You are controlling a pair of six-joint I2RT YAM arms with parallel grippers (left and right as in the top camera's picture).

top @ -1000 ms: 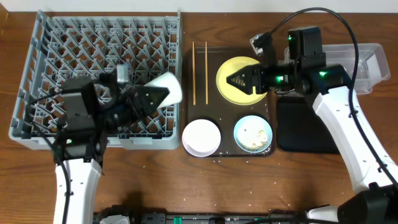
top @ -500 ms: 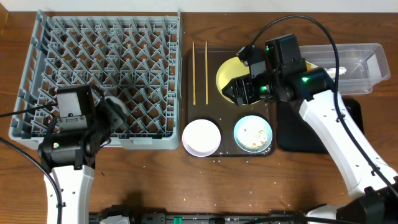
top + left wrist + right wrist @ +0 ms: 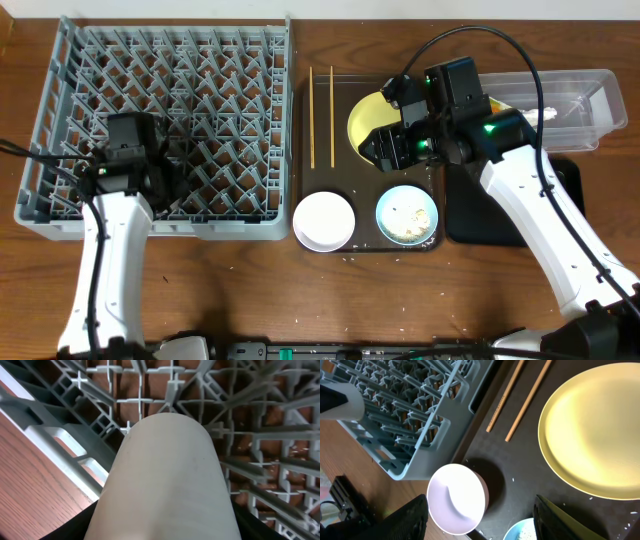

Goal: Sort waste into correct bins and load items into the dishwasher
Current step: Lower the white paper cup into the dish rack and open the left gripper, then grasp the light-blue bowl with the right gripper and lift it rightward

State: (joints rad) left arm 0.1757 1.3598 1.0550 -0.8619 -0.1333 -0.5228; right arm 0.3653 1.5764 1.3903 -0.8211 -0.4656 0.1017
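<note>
Over the near left part of the grey rack (image 3: pixel 180 60), the left claw (image 3: pixel 155 180) is clamped on the white cup (image 3: pixel 165 475), with pegs close beneath. The right claw (image 3: pixel 385 150) hangs apart above the brown tray (image 3: pixel 515 470), between plate (image 3: pixel 590 435), white bowl (image 3: pixel 456 497) and chopsticks (image 3: pixel 530 399).

Grey rack (image 3: pixel 200 60), yellow plate (image 3: pixel 590 430), lt blue bowl (image 3: pixel 390 200), prob. off-white cup (image 3: pixel 167 480)

The rack (image 3: pixel 220 228) fills the left half of the tabletop (image 3: pixel 300 300), with the cup (image 3: pixel 167 485) over it, close to one edge. Just right of the rack lies the serving tray (image 3: pixel 340 175). On it, the chopsticks (image 3: pixel 312 115) lie along the left side and the plate (image 3: pixel 362 125) is to their right. The left bowl (image 3: pixel 324 220) and right bowl (image 3: pixel 408 215) sit side by side in front. Right of that tray sits the flat bin (image 3: pixel 470 215), with the tub (image 3: pixel 600 90) behind it.
</note>
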